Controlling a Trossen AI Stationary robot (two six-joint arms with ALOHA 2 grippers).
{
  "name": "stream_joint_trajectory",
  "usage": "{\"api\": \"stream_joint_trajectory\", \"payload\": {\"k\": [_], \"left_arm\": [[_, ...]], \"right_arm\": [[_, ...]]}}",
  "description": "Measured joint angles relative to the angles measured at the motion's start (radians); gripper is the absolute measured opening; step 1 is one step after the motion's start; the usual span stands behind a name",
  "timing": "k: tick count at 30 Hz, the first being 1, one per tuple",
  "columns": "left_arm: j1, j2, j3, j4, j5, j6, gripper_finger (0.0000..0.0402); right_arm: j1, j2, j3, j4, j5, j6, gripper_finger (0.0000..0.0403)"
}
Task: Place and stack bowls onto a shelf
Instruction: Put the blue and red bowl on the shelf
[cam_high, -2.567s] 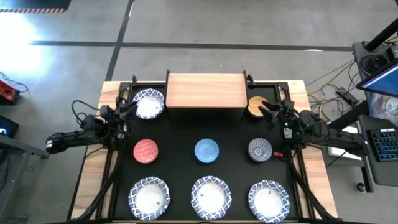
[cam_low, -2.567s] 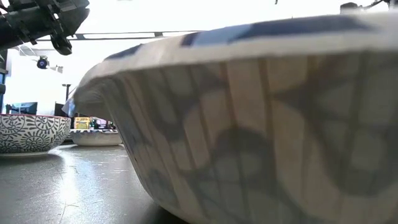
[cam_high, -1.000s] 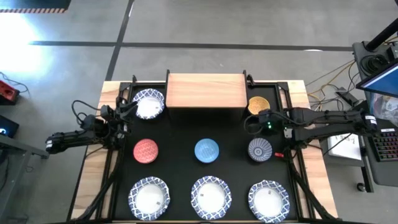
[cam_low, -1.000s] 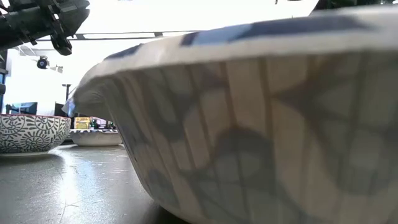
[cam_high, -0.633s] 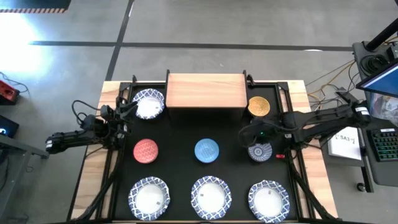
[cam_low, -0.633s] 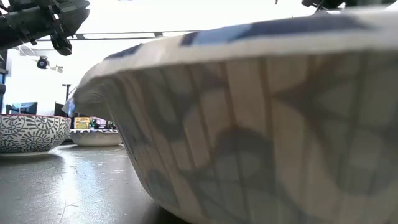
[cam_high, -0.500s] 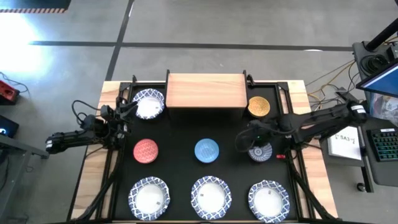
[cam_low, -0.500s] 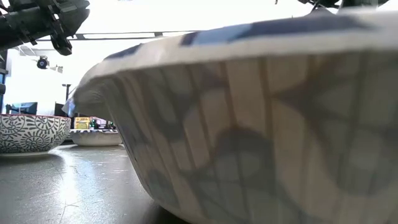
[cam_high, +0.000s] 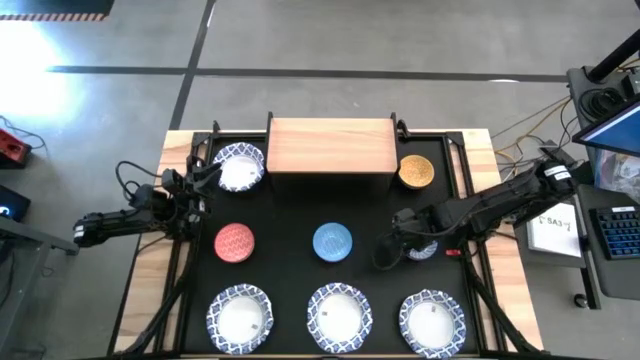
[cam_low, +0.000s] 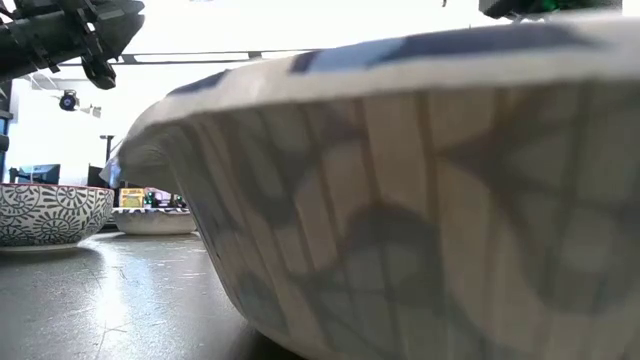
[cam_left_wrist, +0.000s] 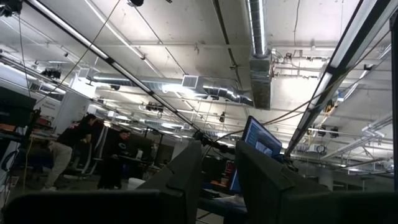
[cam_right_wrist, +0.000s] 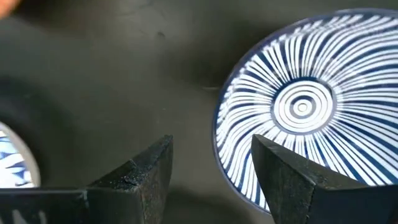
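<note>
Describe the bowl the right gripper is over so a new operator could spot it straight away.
Start at the shelf at the far edge of the black mat, then take the middle row of three small bowls. The right gripper, fingers open, hangs over that row's right end. The grey-patterned bowl there has thin lines fanning out from central rings, and its neighbours are red and blue.

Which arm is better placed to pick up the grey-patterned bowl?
Right, probably. Its open pincer hangs beside the grey-patterned bowl, while the left pincer waits far off, near the white bowl.
</note>
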Motion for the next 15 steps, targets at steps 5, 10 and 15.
{"api": "stream_joint_trajectory", "payload": {"k": [5, 10, 15], "left_arm": [[0.0, 0.0, 0.0, -0.001, 0.0, 0.0, 0.0082], [0.0, 0.0, 0.0, -0.003, 0.0, 0.0, 0.0082], [0.0, 0.0, 0.0, -0.003, 0.0, 0.0, 0.0082]], "right_arm": [[0.017, 0.035, 0.0, 0.001, -0.013, -0.002, 0.0205], [0.021, 0.065, 0.0, -0.001, -0.032, -0.004, 0.0205], [0.021, 0.094, 0.0, -0.001, -0.053, -0.011, 0.0205]]}}
